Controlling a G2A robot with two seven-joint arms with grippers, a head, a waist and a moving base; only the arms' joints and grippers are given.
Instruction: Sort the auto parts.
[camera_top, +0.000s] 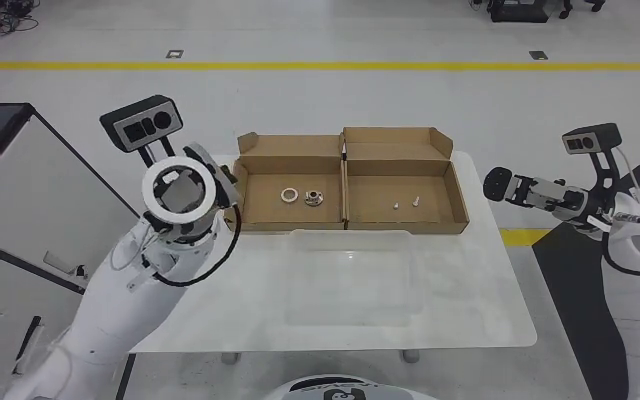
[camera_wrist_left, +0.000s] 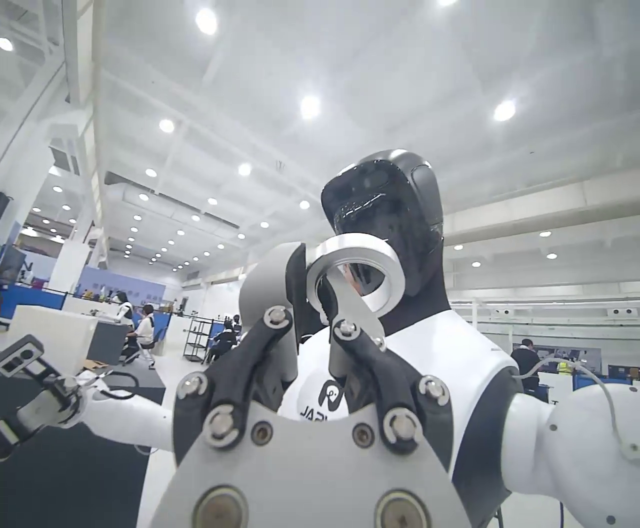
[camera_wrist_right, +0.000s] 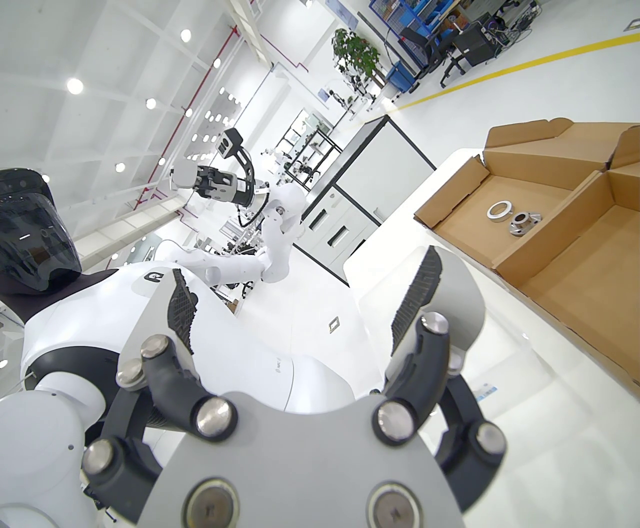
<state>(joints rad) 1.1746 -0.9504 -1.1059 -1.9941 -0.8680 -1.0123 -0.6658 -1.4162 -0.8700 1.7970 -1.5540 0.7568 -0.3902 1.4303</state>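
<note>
My left gripper (camera_wrist_left: 315, 285) is shut on a silver metal ring (camera_wrist_left: 355, 272), held up in the air and facing the robot's head. From above, that ring (camera_top: 180, 165) and the left gripper (camera_top: 180, 192) hang over the table's left edge. A second ring (camera_top: 289, 195) and a flanged metal hub (camera_top: 314, 197) lie in the left cardboard box (camera_top: 265, 208). Two small pale parts (camera_top: 405, 201) lie in the right cardboard box (camera_top: 440, 205). My right gripper (camera_wrist_right: 300, 295) stands open with nothing between its fingers, off the table's right side (camera_top: 492, 185).
Both boxes sit side by side at the back of the white table (camera_top: 480, 300) with their lids open. A clear plastic bin (camera_top: 350, 236) stands in front of them. A dark-framed cabinet (camera_top: 40, 190) stands left of the table.
</note>
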